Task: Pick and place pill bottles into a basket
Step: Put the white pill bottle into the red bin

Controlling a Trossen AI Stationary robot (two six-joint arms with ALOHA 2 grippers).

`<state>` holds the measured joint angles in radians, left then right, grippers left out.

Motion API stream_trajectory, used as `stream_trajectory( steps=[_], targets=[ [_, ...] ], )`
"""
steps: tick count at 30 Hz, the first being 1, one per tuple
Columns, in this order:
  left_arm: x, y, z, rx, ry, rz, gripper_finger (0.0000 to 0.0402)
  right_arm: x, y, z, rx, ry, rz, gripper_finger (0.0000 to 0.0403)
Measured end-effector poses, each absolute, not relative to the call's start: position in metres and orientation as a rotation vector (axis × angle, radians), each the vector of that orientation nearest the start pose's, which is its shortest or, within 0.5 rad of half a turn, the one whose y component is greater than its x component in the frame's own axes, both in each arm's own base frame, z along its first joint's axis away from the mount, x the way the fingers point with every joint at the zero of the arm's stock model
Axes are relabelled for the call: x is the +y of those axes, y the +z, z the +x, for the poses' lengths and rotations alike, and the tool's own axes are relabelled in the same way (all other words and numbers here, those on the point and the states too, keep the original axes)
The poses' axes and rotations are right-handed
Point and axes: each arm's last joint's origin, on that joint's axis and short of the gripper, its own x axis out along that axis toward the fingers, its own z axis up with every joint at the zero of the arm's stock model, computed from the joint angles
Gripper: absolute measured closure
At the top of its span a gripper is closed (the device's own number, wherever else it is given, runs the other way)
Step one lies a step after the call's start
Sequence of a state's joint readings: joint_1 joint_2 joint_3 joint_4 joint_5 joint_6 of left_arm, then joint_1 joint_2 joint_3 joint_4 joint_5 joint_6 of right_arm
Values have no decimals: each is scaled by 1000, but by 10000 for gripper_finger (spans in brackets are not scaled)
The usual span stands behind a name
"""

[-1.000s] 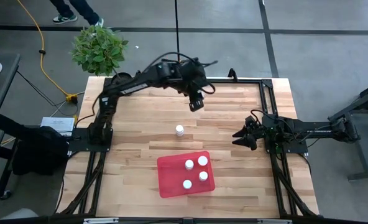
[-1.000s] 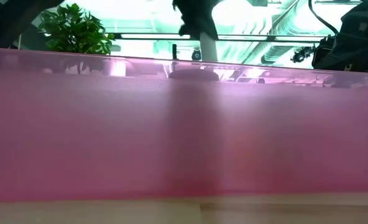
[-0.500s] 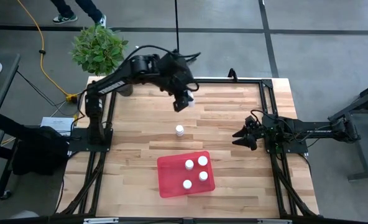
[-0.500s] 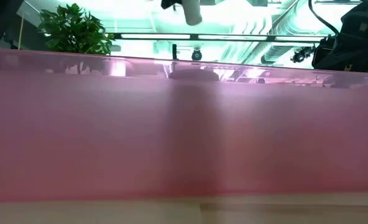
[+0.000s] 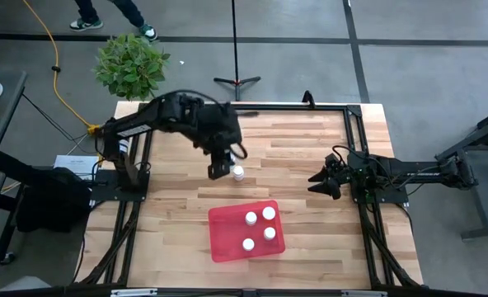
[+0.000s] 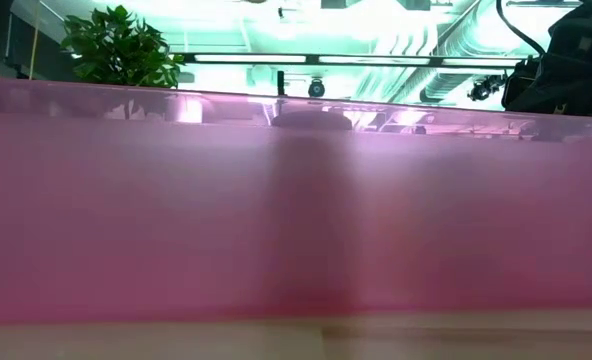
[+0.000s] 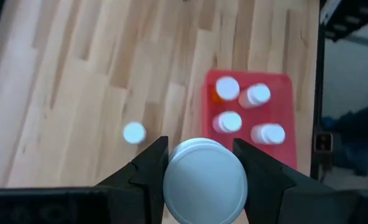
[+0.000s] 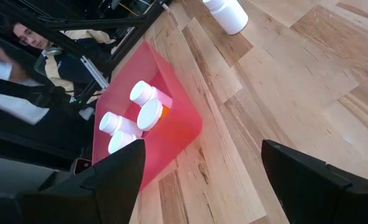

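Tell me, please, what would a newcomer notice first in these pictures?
First, the red tray near the table's front edge, with four white-capped pill bottles standing in it. Next, the left gripper above the table's middle, shut on another pill bottle, beside a lone bottle on the wood. The right gripper waits open at the right side.

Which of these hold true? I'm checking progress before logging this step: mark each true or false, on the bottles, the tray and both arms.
1. Four pill bottles stand in the red tray. True.
2. The left gripper is empty. False: its fingers are shut on a white-capped bottle.
3. One bottle stands on the table outside the tray. True.
4. The right gripper hovers over the tray. False: it waits at the table's right edge, fingers open.
5. The tray holds a dark cup. False: only bottles.
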<state>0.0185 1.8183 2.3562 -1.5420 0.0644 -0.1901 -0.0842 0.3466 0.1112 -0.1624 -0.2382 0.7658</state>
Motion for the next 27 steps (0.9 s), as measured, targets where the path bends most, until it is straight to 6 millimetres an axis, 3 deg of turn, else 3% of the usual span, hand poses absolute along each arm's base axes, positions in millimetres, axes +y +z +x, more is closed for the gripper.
stream_trajectory(
  steps=[17,23,27],
  targets=[
    [-87,448,304,1019,122,-125,214,-2,157,112,438,7,831,91],
    [-105,437,300,1036,176,-99,214,-2,158,112,446,28,840,91],
    [-108,418,302,1111,209,-116,214,-1,158,113,444,50,844,91]
  ],
)
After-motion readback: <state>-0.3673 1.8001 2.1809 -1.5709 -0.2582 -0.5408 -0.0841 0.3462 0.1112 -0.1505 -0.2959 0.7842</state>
